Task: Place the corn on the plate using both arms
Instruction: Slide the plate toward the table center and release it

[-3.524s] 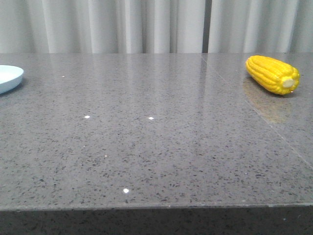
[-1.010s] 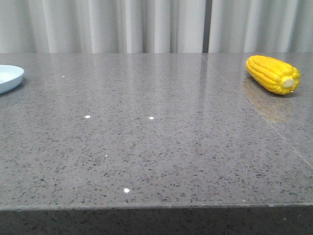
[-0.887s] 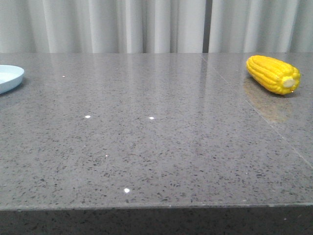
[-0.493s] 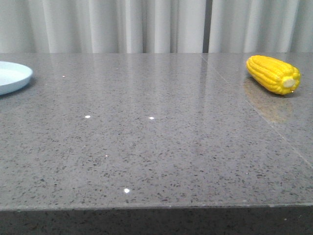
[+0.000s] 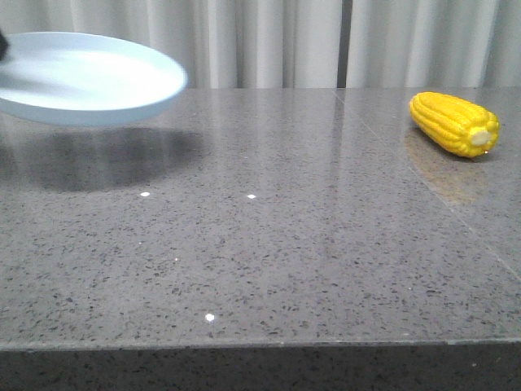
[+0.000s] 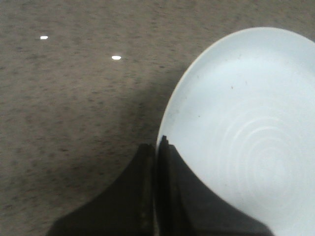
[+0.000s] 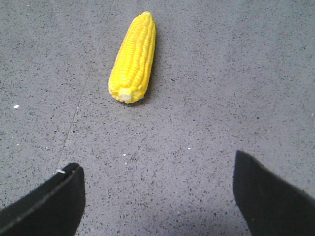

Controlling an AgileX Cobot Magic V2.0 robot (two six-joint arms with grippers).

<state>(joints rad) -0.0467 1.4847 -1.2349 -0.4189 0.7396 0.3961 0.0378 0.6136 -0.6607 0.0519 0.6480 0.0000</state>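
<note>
The yellow corn (image 5: 455, 123) lies on the grey table at the far right, its pale cut end toward me. It also shows in the right wrist view (image 7: 133, 57). The pale blue-white plate (image 5: 85, 76) hangs in the air at the upper left, above its shadow. My left gripper (image 6: 157, 147) is shut on the rim of the plate (image 6: 246, 132). My right gripper (image 7: 157, 189) is open and empty over bare table, a little short of the corn. Neither arm shows clearly in the front view.
The speckled grey stone table (image 5: 260, 244) has a seam line running on the right, near the corn. Its front edge runs along the bottom of the front view. Pale curtains (image 5: 269, 41) hang behind the table.
The plate has risen off the table at the far left and moved right into view, held in the air. The corn has not moved.
</note>
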